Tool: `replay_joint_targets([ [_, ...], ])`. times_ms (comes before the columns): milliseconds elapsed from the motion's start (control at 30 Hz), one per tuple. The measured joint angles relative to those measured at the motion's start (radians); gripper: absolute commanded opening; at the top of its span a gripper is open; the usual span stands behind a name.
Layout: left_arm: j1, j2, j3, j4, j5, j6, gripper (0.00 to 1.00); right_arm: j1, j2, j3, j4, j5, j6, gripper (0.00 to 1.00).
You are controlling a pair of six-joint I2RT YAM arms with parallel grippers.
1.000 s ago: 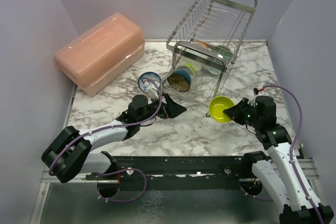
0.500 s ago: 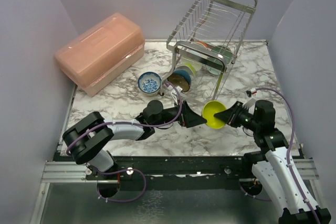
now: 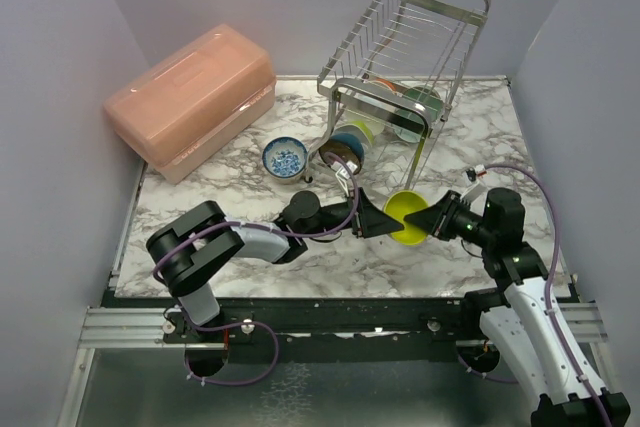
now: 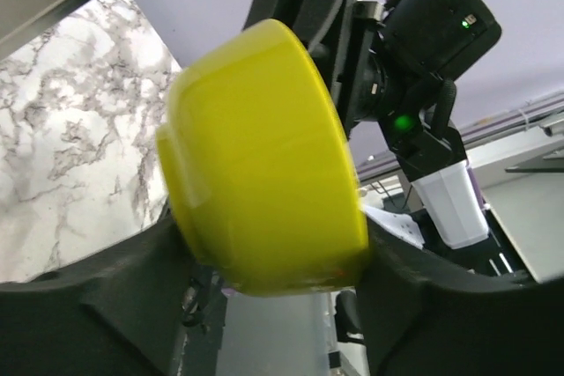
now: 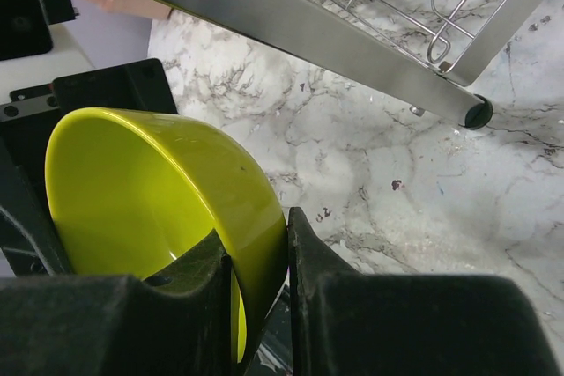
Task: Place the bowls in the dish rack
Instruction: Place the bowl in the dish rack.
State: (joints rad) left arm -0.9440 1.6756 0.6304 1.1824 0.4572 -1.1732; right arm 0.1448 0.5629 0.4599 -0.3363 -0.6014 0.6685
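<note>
**Left arm crosses to the lime bowl; handover under way**

Left gripper (image 3: 375, 219) has swung from beside the blue-patterned bowl (image 3: 286, 157), left of the dish rack (image 3: 400, 37), across to the rack's near front foot. There the right gripper (image 3: 428, 218) holds the lime bowl (image 3: 403, 213) clamped by its rim, clear of the table. The left fingers now straddle the bowl's body and are narrowing. Whether they grip yet cannot be told. Judgement: a transfer between arms is in progress, and the bowl is not yet racked. Other bowls sit in the rack's lower tier.
</note>
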Motion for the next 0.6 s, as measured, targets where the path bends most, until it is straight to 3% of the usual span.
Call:
replay_joint_targets([
  [167,0.0,0.01,0.005,0.014,0.008,-0.024,0.22,0.0,0.011,-0.003,0.006,0.009,-0.015,0.03],
  [267,0.0,0.012,0.005,0.015,0.009,-0.02,0.0,0.0,0.023,-0.003,0.006,0.008,-0.015,0.13],
  [600,0.029,-0.005,-0.051,0.027,0.002,-0.01,0.0,0.001,0.033,0.005,0.006,0.003,-0.009,0.59],
])
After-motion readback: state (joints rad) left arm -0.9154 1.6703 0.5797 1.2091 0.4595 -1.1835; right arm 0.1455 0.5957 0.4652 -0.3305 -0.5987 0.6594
